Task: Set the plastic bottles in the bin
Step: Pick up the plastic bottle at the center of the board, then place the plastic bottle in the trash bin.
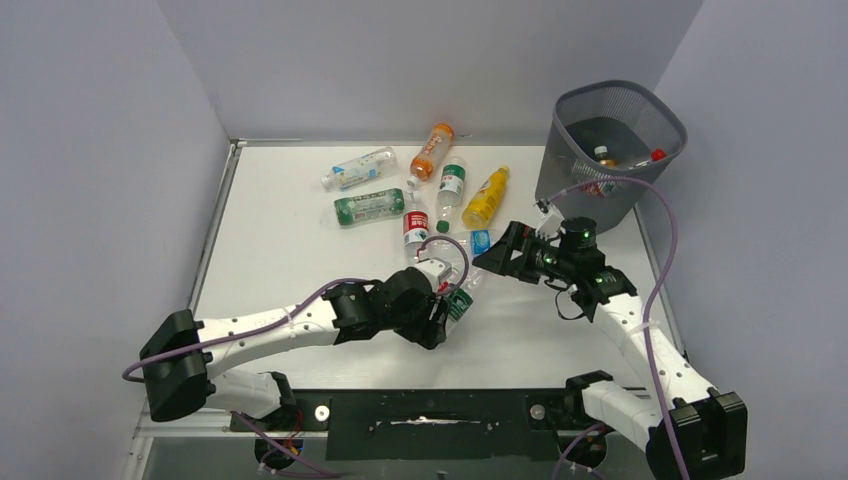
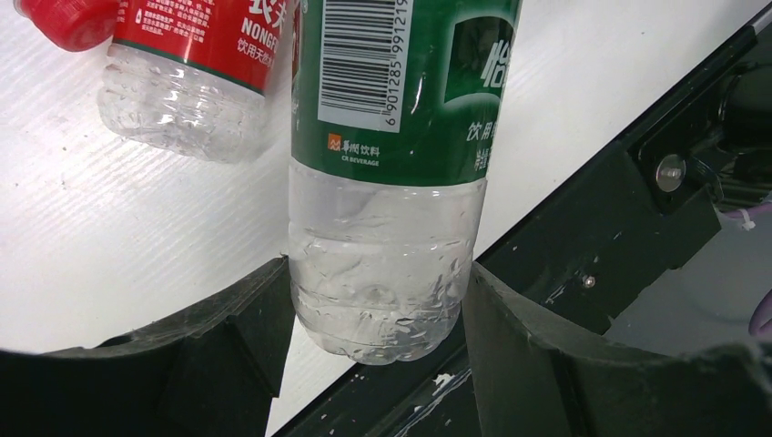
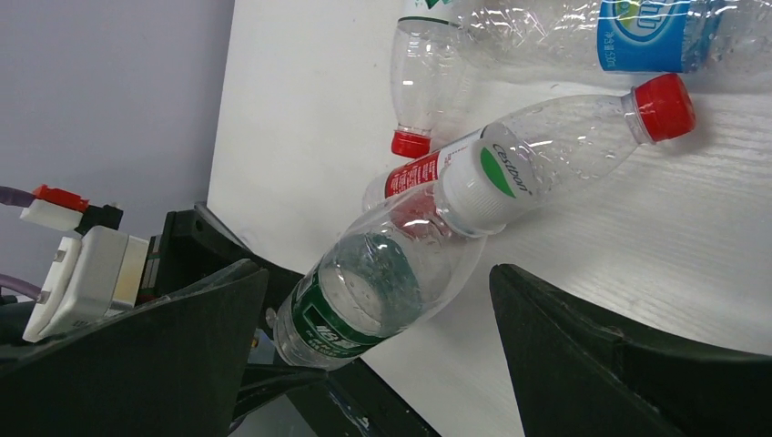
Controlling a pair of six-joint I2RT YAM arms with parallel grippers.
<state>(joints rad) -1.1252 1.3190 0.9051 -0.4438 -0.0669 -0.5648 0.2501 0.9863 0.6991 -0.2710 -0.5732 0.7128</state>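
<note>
- You have the left gripper clamped on the base end of the green-labelled bottle, with one finger pressed to each side of its clear lower body.
- Your right gripper has its jaws wide apart and holds nothing.
- Governing relation: in the top view the held bottle's long axis runs from the left jaws toward 2 o'clock, white cap leading, toward the right gripper. The right wrist view shows the cap end in line with the tip of that gripper's right-hand finger but ahead of it, not yet within reach.
- The bin stands at the 1 o'clock corner of the table, well apart from the left arm. The right arm is the nearer, so I judge a handover likelier than a long carry.
- The loose bottles lie on their sides toward 12 o'clock of both grippers. A red-labelled bottle lies just beside the held one.
- Not determinable:
  - whether the held bottle's base is clear of the table
  - its neck, which is cut off in the left wrist view
  - the count of bottles inside the bin, which the mesh screens
</note>
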